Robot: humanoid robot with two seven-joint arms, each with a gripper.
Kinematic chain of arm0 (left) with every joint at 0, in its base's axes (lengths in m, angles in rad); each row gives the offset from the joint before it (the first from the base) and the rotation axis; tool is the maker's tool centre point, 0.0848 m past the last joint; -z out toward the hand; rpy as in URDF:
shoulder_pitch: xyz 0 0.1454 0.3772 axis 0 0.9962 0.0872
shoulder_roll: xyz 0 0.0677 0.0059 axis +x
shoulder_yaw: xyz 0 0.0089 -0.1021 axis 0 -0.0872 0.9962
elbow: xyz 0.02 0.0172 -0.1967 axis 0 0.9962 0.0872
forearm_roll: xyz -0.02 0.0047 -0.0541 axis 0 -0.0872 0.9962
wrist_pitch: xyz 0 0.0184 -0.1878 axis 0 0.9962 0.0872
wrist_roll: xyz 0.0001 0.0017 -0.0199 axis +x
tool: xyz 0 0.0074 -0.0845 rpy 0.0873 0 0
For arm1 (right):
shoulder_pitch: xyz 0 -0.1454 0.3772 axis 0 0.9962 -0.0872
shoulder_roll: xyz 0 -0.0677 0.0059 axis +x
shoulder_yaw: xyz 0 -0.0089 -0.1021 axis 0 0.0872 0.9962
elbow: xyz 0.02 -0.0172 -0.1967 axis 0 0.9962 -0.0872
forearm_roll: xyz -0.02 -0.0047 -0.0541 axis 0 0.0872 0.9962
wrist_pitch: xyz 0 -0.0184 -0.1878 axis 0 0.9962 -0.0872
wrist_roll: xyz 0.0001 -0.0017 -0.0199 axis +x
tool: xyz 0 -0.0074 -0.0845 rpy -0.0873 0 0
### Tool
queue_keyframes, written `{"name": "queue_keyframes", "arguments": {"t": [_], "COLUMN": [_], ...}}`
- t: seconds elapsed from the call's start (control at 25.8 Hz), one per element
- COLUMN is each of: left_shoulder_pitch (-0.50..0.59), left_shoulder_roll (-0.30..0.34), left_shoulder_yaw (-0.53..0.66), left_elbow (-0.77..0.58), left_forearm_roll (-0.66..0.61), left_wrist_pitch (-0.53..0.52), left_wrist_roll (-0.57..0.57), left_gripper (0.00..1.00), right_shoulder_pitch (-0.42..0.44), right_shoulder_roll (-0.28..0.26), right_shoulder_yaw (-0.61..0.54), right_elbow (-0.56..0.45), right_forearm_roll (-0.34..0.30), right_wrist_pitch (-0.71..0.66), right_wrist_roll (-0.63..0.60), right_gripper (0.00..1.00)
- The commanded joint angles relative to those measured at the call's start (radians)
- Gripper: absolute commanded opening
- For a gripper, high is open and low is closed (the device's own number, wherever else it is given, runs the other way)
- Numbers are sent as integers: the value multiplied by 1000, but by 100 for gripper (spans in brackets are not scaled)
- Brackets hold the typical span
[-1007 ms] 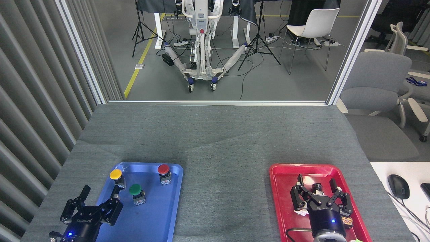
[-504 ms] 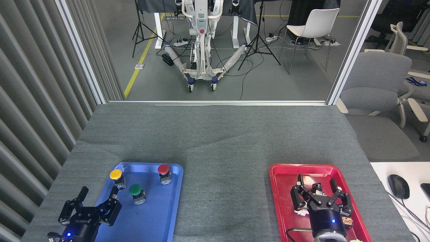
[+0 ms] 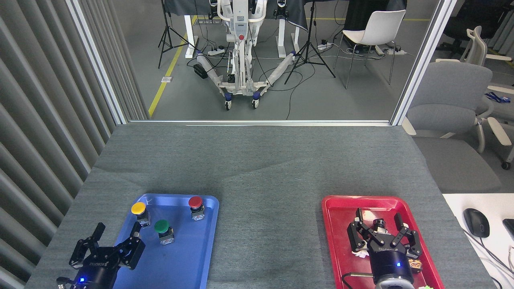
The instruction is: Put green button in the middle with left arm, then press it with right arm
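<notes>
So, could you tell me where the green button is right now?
In the head view, the green button stands in the blue tray at lower left, between the yellow button and red button, just right of the open left gripper.

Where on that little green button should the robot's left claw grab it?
Probably by the boxy base under the green button's domed cap, which looks too rounded to pinch. The open left gripper would best come from above; the yellow button stands close behind.
</notes>
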Motion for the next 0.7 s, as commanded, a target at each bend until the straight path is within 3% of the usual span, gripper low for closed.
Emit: {"name": "queue_keyframes", "arguments": {"t": [0.0, 0.66], "left_shoulder_pitch": [-1, 1], "left_shoulder_roll": [0, -1], "left_shoulder_yaw": [0, 0], "left_elbow": [0, -2], "left_forearm_roll": [0, -6], "left_wrist_pitch": [-1, -3], "left_wrist_roll": [0, 3], "left_gripper": [100, 100], "right_shoulder_pitch": [0, 0], "right_shoulder_roll": [0, 0], "right_shoulder_yaw": [0, 0], "right_elbow": [1, 2], "right_forearm_roll": [0, 0], "right_wrist_pitch": [0, 1], "right_wrist_roll": [0, -3], "right_gripper": [100, 100]}}
